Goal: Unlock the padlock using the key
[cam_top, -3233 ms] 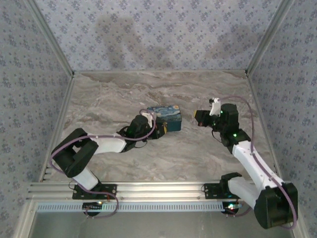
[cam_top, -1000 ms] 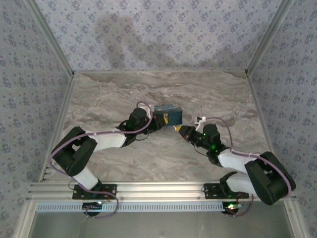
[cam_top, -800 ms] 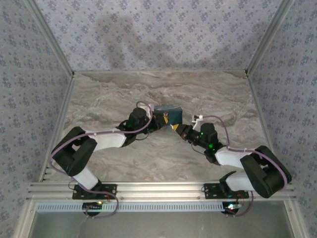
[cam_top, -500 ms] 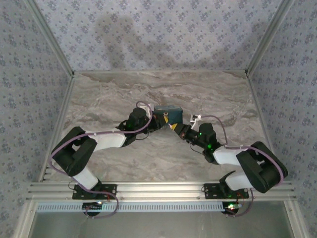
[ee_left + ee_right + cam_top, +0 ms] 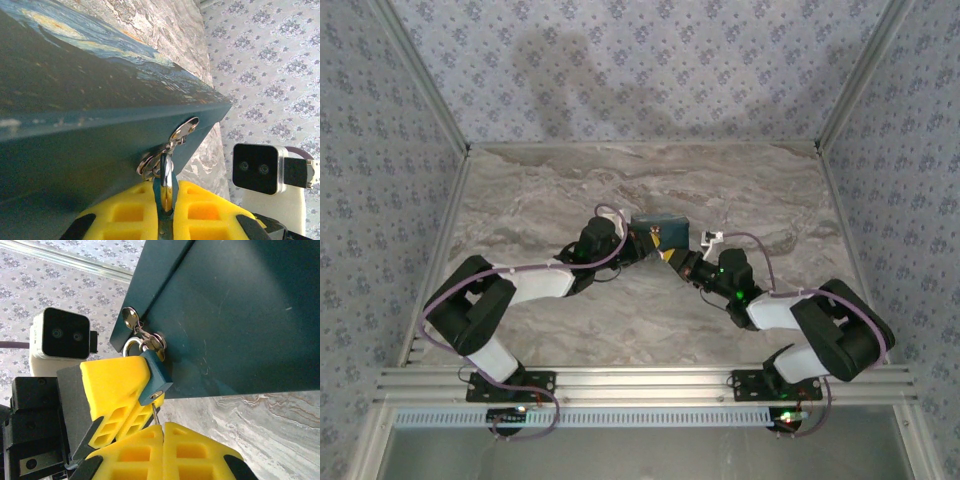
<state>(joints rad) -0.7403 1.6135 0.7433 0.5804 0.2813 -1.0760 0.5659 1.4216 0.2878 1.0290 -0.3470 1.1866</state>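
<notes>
Insertion stage, by the look of it. Pinching the key (image 5: 156, 415) flat in the right gripper (image 5: 161, 430), pads closed on its bow, blade pointing up at the keyhole in the bottom of the padlock (image 5: 154, 371). Tip at the slot or just inside; can't tell how deep. Steadying that padlock with the left gripper (image 5: 164, 189), yellow fingers (image 5: 117, 381) clamped on its teal body from the sides. Hanging by its shackle from the hasp (image 5: 149, 344) on the front of the box (image 5: 240, 315), near the middle of the table (image 5: 570, 190), between the two wrists.

Now, doing it well. Get the blade dead in line with the padlock's long axis; correct any tilt before pushing. Push slowly, straight along the shaft, until fully seated. Don't twist early. Hold the left clamp firm against the push and the coming turn, otherwise just swinging the lock on its hasp. Then roll the right wrist about the key's own axis, no sideways drag. Watch for the thin blade bending, or slipping in the pads. Ease off and re-aim if jammed.
</notes>
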